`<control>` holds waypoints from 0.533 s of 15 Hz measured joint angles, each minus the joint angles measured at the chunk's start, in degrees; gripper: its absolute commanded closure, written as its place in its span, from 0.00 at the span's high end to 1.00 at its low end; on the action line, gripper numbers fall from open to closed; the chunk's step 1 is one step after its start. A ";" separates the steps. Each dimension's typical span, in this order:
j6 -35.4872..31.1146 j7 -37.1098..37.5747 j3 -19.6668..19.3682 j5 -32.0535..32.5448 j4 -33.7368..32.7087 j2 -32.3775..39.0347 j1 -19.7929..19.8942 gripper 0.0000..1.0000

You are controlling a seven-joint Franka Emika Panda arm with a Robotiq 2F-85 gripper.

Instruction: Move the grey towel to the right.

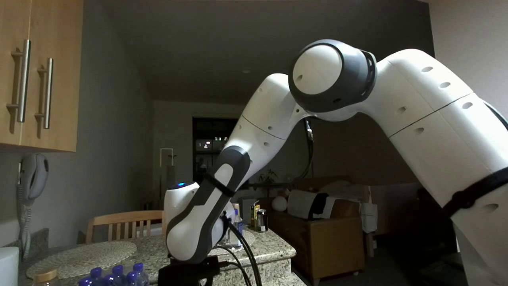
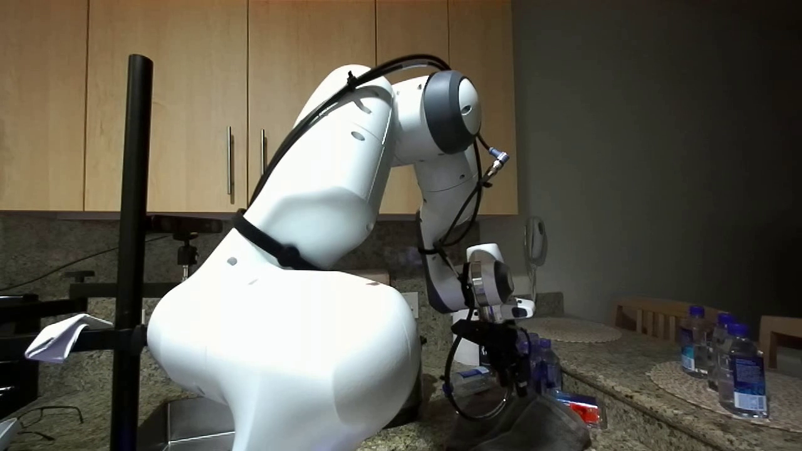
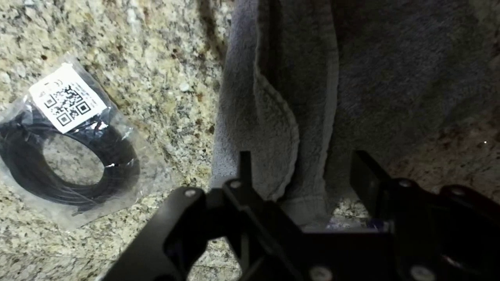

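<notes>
My gripper [image 3: 300, 156] hangs over the grey towel [image 3: 371, 86], jaws spread wide, nothing held btwn them; can't tell if they brush the cloth. Towel's rumpled on the granite counter [image 3: 175, 97], hemmed folds running up the mid of the wrist view, the rest spreading dark toward that pic's R side. On the L side there, apart from the towel, a bagged coil of black cable [image 3: 121, 160] w/ a white QR label [image 3: 67, 97] lies flat on the stone. In an exterior view the towel's a dark heap at the bottom edge, under my gripper, w/ a red-and-blue packet [image 2: 583, 410] just beside it. Also in that view: 3 water bottles [image 2: 745, 376] stand upright on a woven placemat [image 2: 664, 379], a wall phone [image 2: 536, 241] hangs farther back, & a steel sink [image 2: 200, 419] sits partly hidden behind my arm [image 2: 294, 338]. In an exterior view my arm dips to the bottom of the pic, near some blue-capped bottles [image 1: 137, 276]; a drink can [image 1: 262, 220] stands on the granite farther off, & wooden cabinet doors [image 1: 59, 24] w/ bar handles [image 1: 24, 81] fill the upper L corner.
</notes>
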State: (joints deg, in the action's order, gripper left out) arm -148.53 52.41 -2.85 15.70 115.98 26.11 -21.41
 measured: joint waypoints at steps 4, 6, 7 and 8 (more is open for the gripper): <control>-1.30 0.00 -0.36 0.47 -0.09 1.62 -0.04 1.00; -1.95 0.00 -0.61 0.48 -0.30 2.82 -0.04 1.00; -2.38 0.00 -0.69 0.47 -0.48 3.50 -0.04 1.00; -2.76 0.00 -0.80 0.47 -0.75 4.22 -0.04 1.00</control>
State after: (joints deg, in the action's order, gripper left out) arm -151.29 52.40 -3.65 16.18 115.22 30.33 -21.46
